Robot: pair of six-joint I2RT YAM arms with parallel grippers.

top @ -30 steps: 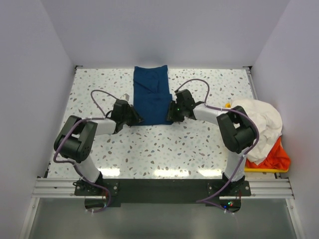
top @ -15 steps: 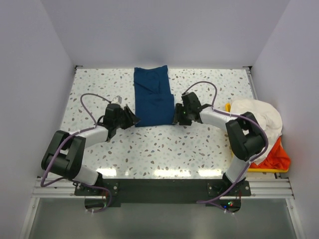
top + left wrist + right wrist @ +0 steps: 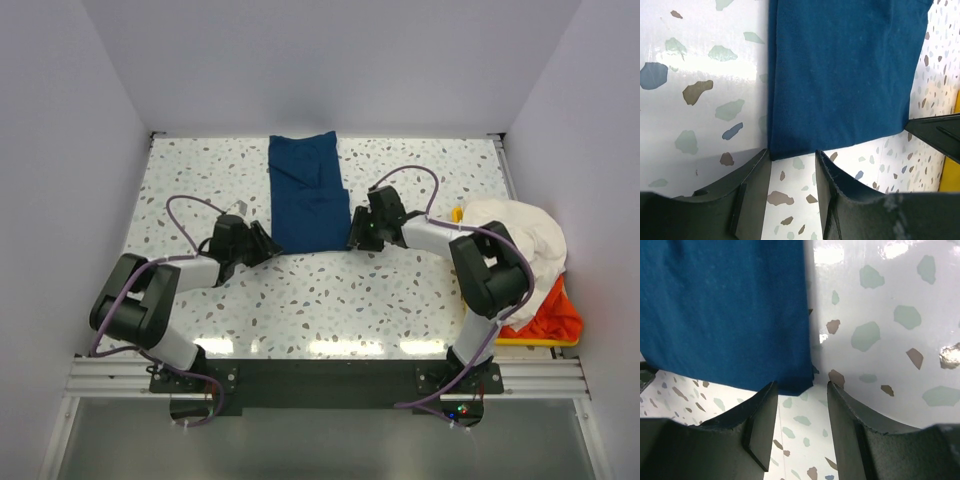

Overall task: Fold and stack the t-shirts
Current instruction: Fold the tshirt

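Navy t-shirt (image 3: 305,190): laid flat as a long narrow strip at the far middle of the speckled surface (image 3: 400,290), with its near hem towards the arms.
Left tool (image 3: 792,160): open. The jaws are set low on the surface, and the near-left corner of the strip is seen at their mouth. No cloth is pinched yet.
Right tool (image 3: 801,392): open. The near-right corner lies just between the jaws and is likewise unclamped.
Other shirts: a cream-white t-shirt (image 3: 520,250) and an orange-red t-shirt (image 3: 555,318) are heaped in the yellow bin (image 3: 520,342) at the right edge, well apart from the work.
Step judged: the near hem is to be gripped at both corners, probably for a fold towards the far end.
Done well: each tool should be slid a little further under and over its corner, so that every layer is caught. Both should be closed together, then raised and carried at an equal pace, so the hem is kept straight.
Risk: if only the top layer is pinched, the strip may be peeled open. Uneven lifting is likely to skew the fold.
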